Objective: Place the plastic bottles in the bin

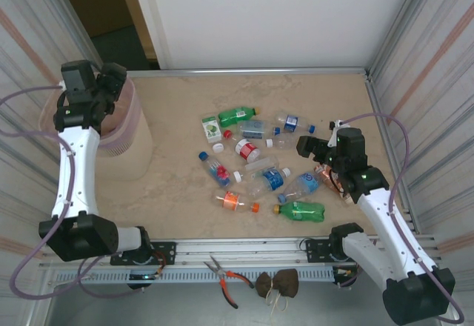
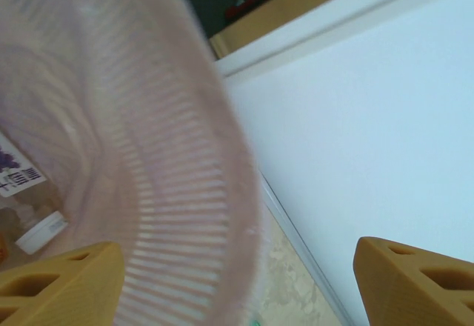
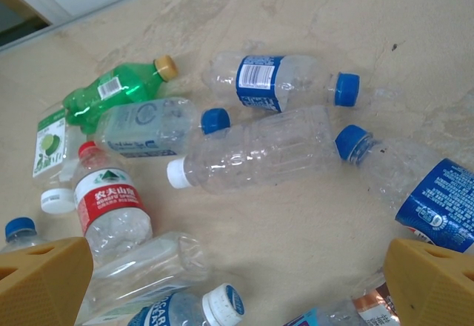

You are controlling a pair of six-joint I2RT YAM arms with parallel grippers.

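Left fingers (image 2: 59, 281) spread over one pink bin (image 1: 129, 130); right fingers (image 3: 44, 274) spread above roughly twelve loose bottles (image 1: 272, 178)

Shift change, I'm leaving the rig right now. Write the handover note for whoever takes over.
Left gripper: open, holding nothing, above the bin.
Right gripper: open, holding nothing, over the plastic bottles.
Done: what looks like one labelled bottle lies in the bin.
Left: roughly a dozen bottles lie scattered on the table, centre to right; all go in the bin.
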